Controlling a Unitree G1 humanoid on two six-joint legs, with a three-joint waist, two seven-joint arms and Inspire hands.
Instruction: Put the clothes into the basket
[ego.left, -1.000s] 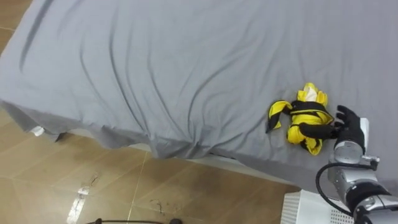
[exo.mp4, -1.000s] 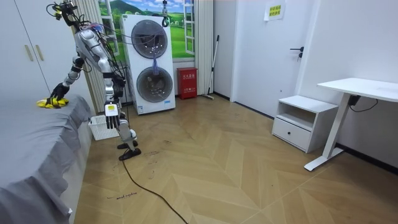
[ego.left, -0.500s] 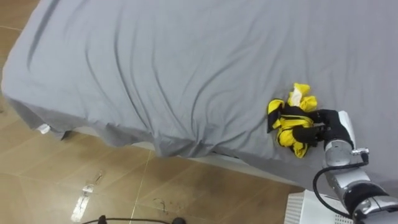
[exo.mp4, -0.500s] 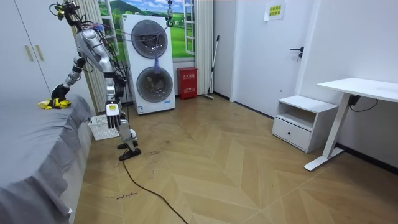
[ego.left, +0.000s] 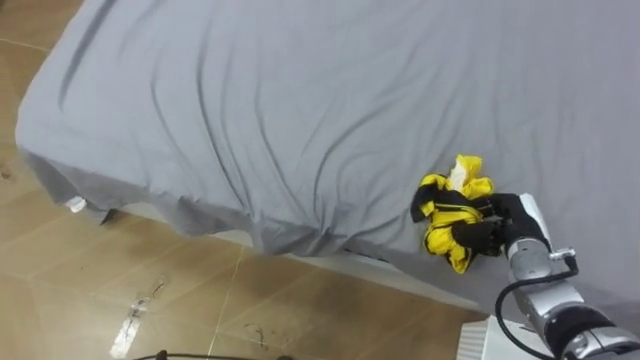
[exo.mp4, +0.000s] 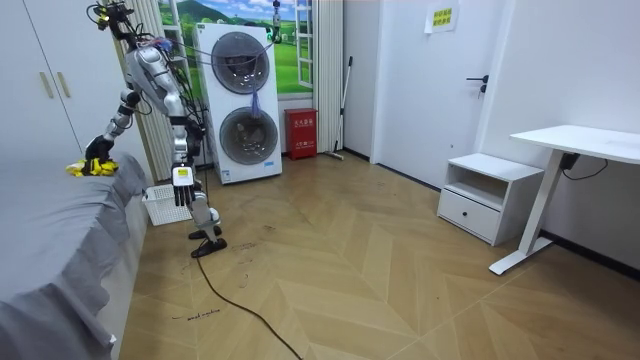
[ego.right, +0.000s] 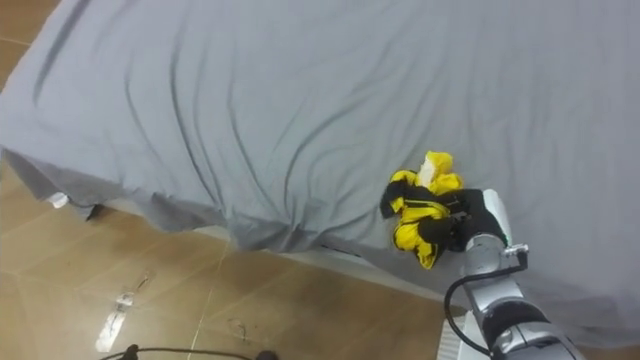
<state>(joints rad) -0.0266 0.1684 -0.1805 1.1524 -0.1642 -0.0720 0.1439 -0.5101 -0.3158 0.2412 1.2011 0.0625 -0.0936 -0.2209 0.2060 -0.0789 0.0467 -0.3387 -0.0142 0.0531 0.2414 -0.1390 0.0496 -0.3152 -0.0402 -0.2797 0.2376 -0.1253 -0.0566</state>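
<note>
Right hand (ego.left: 497, 231) clamped on a yellow-and-black garment (ego.left: 446, 212), which lies bunched on the grey bed (ego.left: 300, 100) near its near-right edge. White basket (exo.mp4: 160, 205) on floor by robot's legs, right of bed; contents can't be made out.

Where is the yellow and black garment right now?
The garment sits at the lower right of the left eye view, on the grey bed sheet near the bed's edge, clutched in the right hand.

Even, bright light leaves soft shadows along the grey sheet (ego.left: 300, 100).
</note>
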